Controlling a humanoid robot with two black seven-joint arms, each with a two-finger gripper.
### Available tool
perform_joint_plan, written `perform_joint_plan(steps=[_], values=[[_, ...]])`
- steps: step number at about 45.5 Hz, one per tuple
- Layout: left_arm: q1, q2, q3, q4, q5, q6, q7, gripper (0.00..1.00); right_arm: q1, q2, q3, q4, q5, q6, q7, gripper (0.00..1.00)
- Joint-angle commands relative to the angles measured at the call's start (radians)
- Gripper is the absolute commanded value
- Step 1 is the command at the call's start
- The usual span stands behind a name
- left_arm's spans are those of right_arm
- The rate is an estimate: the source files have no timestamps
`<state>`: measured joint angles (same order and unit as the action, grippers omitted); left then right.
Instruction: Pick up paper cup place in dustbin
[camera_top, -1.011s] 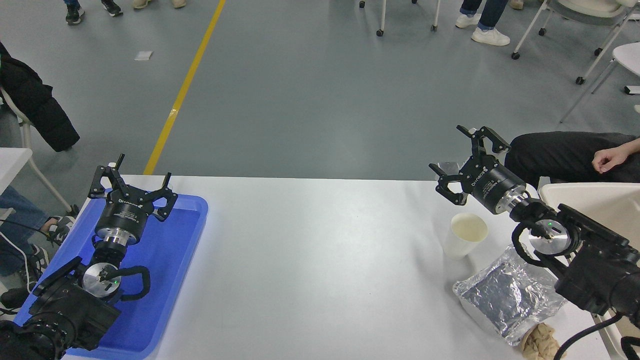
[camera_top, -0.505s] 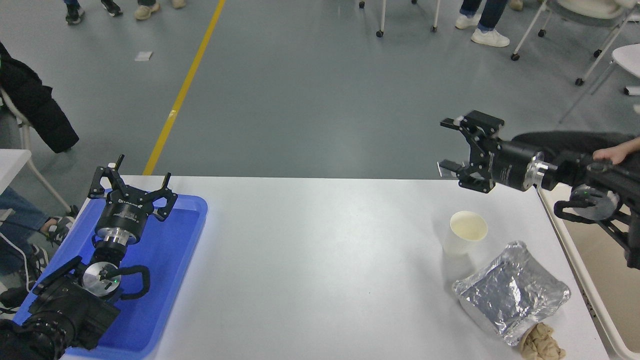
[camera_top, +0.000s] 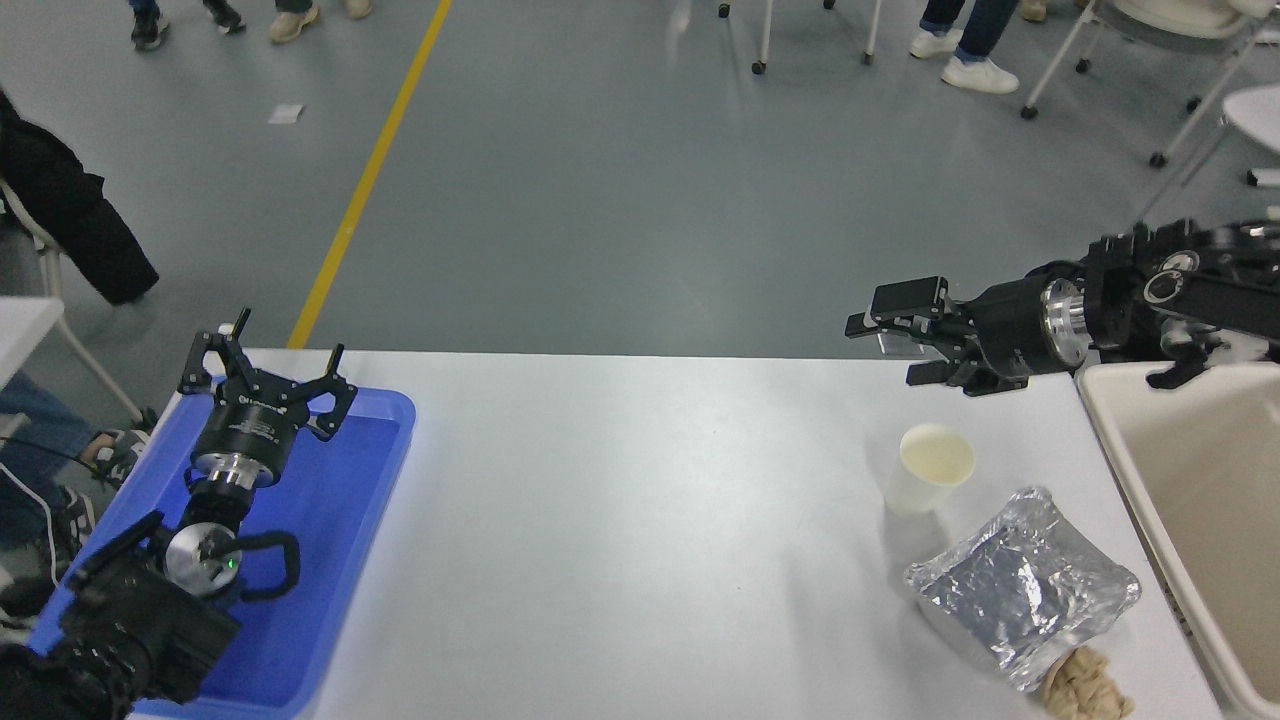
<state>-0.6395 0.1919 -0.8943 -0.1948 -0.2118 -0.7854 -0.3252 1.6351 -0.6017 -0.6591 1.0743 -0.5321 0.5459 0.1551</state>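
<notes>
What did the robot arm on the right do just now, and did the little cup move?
The right end effector stayed at about the same height, shifting a little and turning at the wrist, its arm now reaching in level over the dustbin. It took hold of nothing. The cup stayed upright in its place beside the foil bag. The left end effector stayed parked over the blue tray.

Bright even overhead light; soft shadows on table (camera_top: 650, 480); glare on foil bag (camera_top: 1020, 590); slight edge distortion.
</notes>
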Motion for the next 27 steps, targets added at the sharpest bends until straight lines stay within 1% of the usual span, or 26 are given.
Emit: perform_joint_plan(steps=[1,9,15,17,22,27], values=[[0.0,0.0,0.0,0.0,0.0,0.0,0.0,1.0,0.189,0.062,-0.223,0.041,-0.118,0.066,-0.009,1.0],[0.0,0.0,0.0,0.0,0.0,0.0,0.0,1.0,0.33,0.129,-0.364,0.099,-0.123,0.112,-0.009,1.0],[0.001,0.0,0.0,0.0,0.0,0.0,0.0,1.0,0.439,0.171,-0.436,0.188,-0.088,0.18,-0.009,1.0],[0.0,0.0,0.0,0.0,0.0,0.0,0.0,1.0,0.463,0.187,-0.462,0.214,-0.053,0.189,-0.009,1.0],[0.0,0.0,0.0,0.0,0.0,0.0,0.0,1.0,0.525,0.243,-0.522,0.257,0.092,0.201,-0.009,1.0],[0.0,0.0,0.0,0.0,0.0,0.0,0.0,1.0,0.595,0.279,-0.545,0.303,0.193,0.239,-0.008,1.0]])
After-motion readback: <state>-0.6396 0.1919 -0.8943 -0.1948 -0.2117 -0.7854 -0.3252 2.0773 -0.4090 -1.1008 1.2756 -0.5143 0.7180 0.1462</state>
